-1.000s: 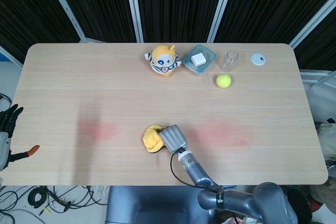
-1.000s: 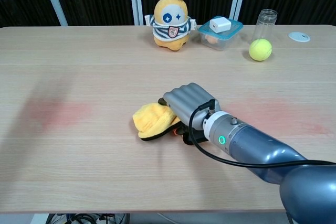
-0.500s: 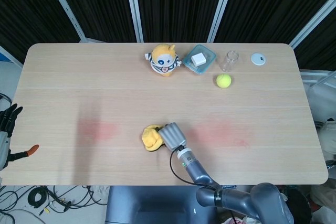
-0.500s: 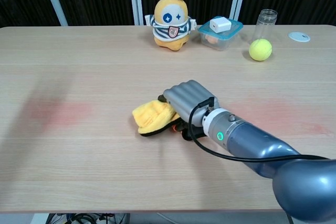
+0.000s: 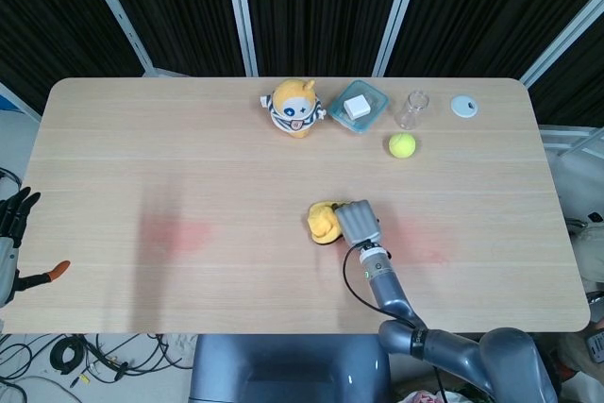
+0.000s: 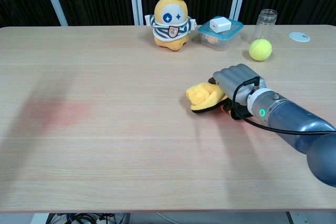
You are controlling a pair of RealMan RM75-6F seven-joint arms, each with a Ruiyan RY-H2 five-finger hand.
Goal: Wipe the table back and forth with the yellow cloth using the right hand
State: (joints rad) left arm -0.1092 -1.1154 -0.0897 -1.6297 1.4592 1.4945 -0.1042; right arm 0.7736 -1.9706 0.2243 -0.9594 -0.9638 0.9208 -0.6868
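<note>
The yellow cloth (image 5: 323,221) (image 6: 203,96) lies bunched on the wooden table (image 5: 142,158) (image 6: 105,145), right of its middle. My right hand (image 5: 358,222) (image 6: 234,80) grips the cloth's right side, fingers curled down over it and pressing it to the surface. The grey forearm runs back toward the near edge. My left hand (image 5: 14,214) hangs off the table's left edge in the head view with dark fingers spread and nothing in it; the chest view does not show it.
Along the far edge stand a yellow plush toy (image 5: 295,107) (image 6: 172,20), a lidded teal container (image 5: 359,106) (image 6: 220,31), a clear jar (image 5: 411,110) (image 6: 266,21), a yellow-green ball (image 5: 402,144) (image 6: 260,49) and a white disc (image 5: 463,106) (image 6: 299,36). Faint reddish patches mark the table (image 5: 175,233).
My right hand has slid the cloth to the right along the table, from left of centre to right of centre. The left hand has stayed put.
</note>
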